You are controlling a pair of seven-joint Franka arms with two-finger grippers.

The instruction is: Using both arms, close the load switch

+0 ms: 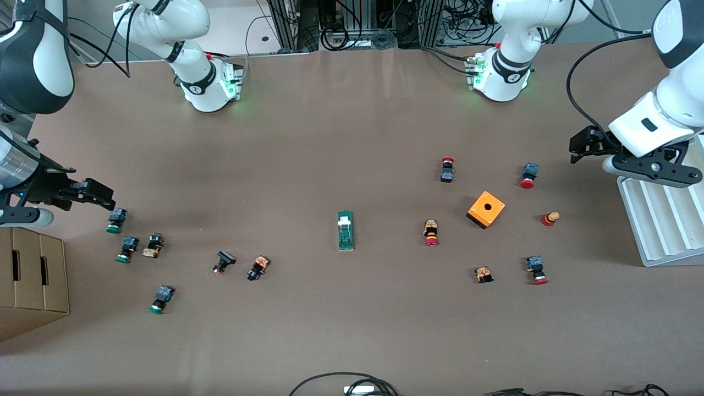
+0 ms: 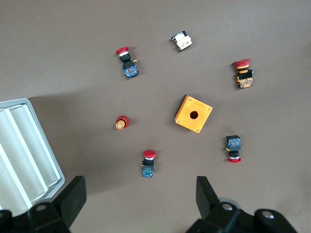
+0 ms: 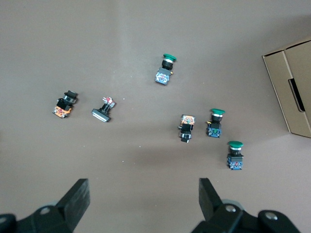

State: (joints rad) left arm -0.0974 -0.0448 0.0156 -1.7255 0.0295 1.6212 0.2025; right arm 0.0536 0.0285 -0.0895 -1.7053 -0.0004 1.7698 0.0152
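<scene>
While arms hover, load switch (image 1: pixel 345 230) (wrist-unseen) lies.

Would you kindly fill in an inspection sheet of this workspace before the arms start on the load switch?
Surface: brown table, bare around the middle.
Job's things: load switch lies flat mid-table, untouched.
Clutter: green-capped buttons toward the right arm's end; red-capped buttons and orange box toward the left arm's end.
Grippers: right gripper open, hanging above a green-capped button; left gripper open, up beside the white tray.
Cables: black loops at the table edge nearest the front camera.
Surroundings: cardboard box at the right arm's end.
</scene>
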